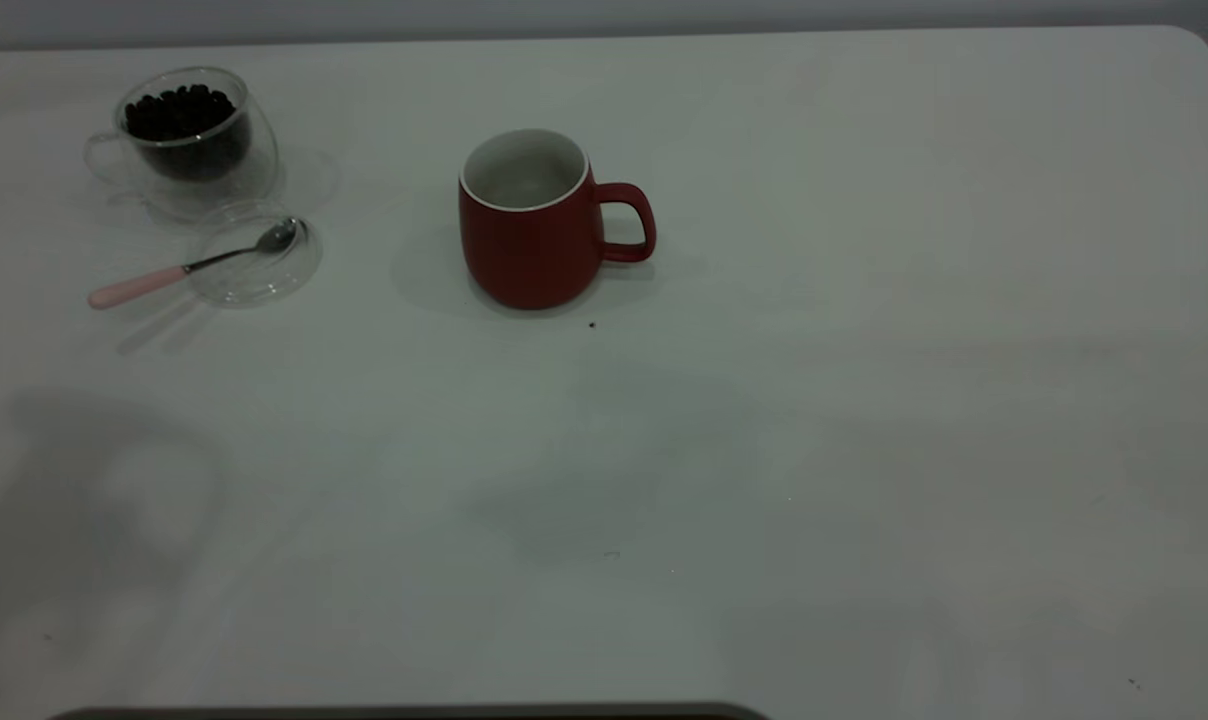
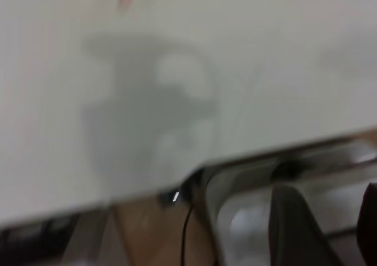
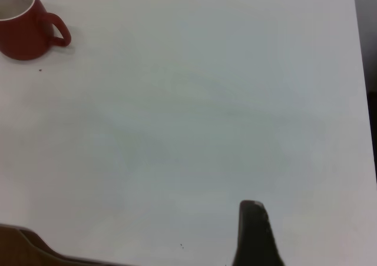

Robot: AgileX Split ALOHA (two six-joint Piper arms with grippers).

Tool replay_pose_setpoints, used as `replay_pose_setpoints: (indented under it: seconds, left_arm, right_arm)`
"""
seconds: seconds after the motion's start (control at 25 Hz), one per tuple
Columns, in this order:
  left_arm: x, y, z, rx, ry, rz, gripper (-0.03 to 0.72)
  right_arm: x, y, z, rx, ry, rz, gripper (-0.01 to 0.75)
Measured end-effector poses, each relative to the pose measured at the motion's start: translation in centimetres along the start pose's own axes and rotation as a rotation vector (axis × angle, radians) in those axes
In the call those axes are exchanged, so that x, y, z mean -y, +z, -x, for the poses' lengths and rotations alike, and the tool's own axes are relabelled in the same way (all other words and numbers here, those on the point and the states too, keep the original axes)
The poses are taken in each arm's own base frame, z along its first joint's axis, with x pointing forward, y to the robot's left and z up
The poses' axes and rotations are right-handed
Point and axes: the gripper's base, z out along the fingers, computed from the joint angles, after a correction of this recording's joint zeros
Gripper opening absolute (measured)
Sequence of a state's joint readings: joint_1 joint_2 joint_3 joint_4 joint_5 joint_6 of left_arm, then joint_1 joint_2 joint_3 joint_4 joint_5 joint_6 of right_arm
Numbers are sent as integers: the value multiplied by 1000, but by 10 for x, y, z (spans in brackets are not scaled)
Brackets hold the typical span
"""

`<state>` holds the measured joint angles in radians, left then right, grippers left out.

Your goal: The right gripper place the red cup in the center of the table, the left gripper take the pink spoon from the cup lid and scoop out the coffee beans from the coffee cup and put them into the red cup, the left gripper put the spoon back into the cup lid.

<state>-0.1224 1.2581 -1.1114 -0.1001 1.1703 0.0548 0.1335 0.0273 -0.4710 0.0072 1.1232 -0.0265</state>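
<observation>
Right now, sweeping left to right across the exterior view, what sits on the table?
Clear glass coffee cup of dark beans → clear round plastic lid → dark red ceramic mug, handle pointing right.

red cup (image 1: 530, 245) upright mid-table; pink spoon (image 1: 186, 268) across cup lid (image 1: 256, 263) beside bean-filled coffee cup (image 1: 186, 138).

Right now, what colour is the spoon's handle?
Pale pink; the pink spoon shows best in the exterior view, its metal bowl resting in the cup lid.
</observation>
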Motion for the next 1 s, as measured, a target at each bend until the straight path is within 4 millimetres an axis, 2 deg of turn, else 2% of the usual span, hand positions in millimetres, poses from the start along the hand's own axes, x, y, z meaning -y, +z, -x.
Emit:
replay_pose_setpoints:
  seconds: [0.24, 0.4, 0.56, 0.88, 1.0]
  left_arm:
    - [-5, 31, -88, -82, -44, 93, 330]
    - [-7, 46, -130, -24, -39, 101, 330]
    - [-7, 48, -160, 60, -33, 100, 330]
    - [-5, 24, -201, 391, 2, 102, 330]
    - [-4, 18, -220, 524, -33, 121, 330]
  right_arm:
    - [0, 0, 0, 0, 0, 0, 534]
    - [0, 0, 0, 0, 0, 0, 534]
    - [0, 0, 0, 0, 0, 0, 534]
    - [0, 0, 0, 0, 0, 0, 534]
    - [0, 0, 0, 0, 0, 0, 534]
